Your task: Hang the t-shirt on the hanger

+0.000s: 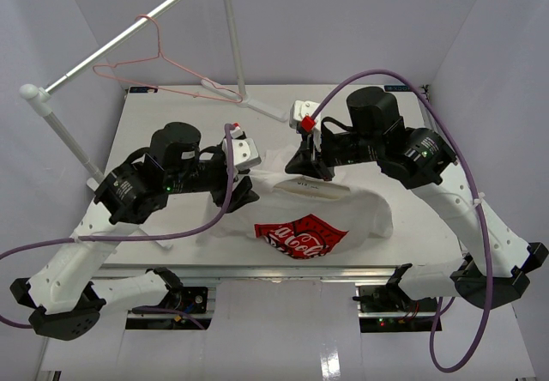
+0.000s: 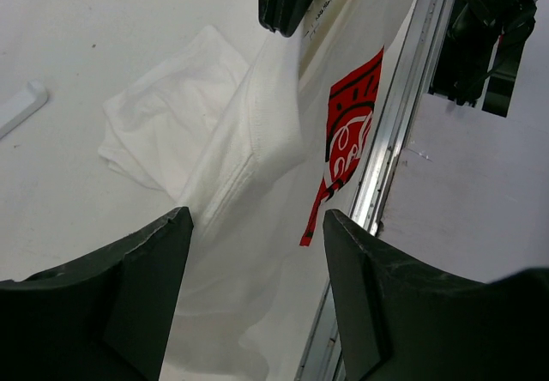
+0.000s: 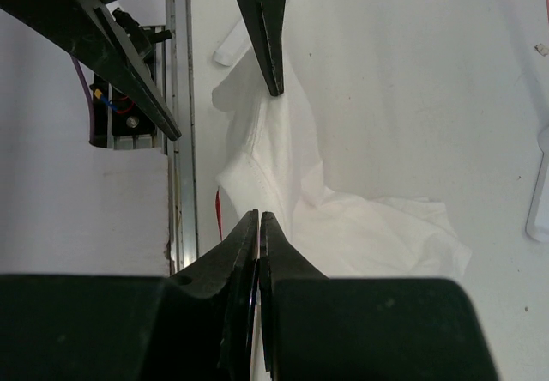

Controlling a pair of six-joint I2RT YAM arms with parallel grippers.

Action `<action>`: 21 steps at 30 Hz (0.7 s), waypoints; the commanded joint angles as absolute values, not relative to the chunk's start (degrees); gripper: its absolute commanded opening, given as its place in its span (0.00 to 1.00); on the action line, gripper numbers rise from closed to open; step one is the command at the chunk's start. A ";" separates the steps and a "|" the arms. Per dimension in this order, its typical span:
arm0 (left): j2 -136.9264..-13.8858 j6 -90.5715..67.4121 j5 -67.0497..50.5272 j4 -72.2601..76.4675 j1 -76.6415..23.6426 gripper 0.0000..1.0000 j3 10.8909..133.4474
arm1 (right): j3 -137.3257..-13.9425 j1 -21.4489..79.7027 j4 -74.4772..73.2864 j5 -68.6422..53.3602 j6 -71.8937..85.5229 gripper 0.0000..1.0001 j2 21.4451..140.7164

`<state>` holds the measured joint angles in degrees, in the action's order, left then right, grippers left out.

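The white t-shirt (image 1: pixel 343 209) lies crumpled near the table's front edge, its red logo (image 1: pixel 300 235) facing up. It also shows in the left wrist view (image 2: pixel 214 141) and the right wrist view (image 3: pixel 377 235). My right gripper (image 1: pixel 306 165) (image 3: pixel 259 215) is shut on the shirt's upper edge near the collar and holds that fold up. My left gripper (image 1: pixel 243 194) (image 2: pixel 257 220) is open wide just above the shirt's left part, touching nothing. The pale end of one of the rack's feet shows, sticking out under my left arm.
A thin pink wire hanger (image 1: pixel 163 65) hangs on the metal rack rail (image 1: pixel 129 33) at the back left. The rack's post (image 1: pixel 233 38) and white foot (image 1: pixel 268 108) stand at the table's back middle. The metal front rail (image 2: pixel 390 132) runs right beside the shirt.
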<state>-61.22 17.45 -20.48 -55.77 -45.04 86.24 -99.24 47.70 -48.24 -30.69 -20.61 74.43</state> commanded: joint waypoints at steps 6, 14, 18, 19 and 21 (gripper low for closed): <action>-57.85 22.50 -20.14 -50.55 -45.26 0.77 79.63 | -100.24 47.67 -45.00 -34.41 -22.41 0.08 73.04; -56.35 17.63 -19.96 -52.07 -45.26 0.78 87.48 | -98.74 47.72 -45.51 -32.59 -22.35 0.08 72.84; -55.73 18.39 -17.07 -53.03 -45.26 0.78 88.00 | -98.92 47.72 -45.48 -33.56 -22.09 0.08 72.80; -55.72 18.80 -16.97 -52.83 -45.26 0.78 87.53 | -98.85 47.72 -45.41 -33.66 -22.12 0.08 72.83; -56.03 19.58 -18.22 -52.65 -45.26 0.78 86.37 | -98.61 47.66 -45.11 -33.87 -22.15 0.08 72.92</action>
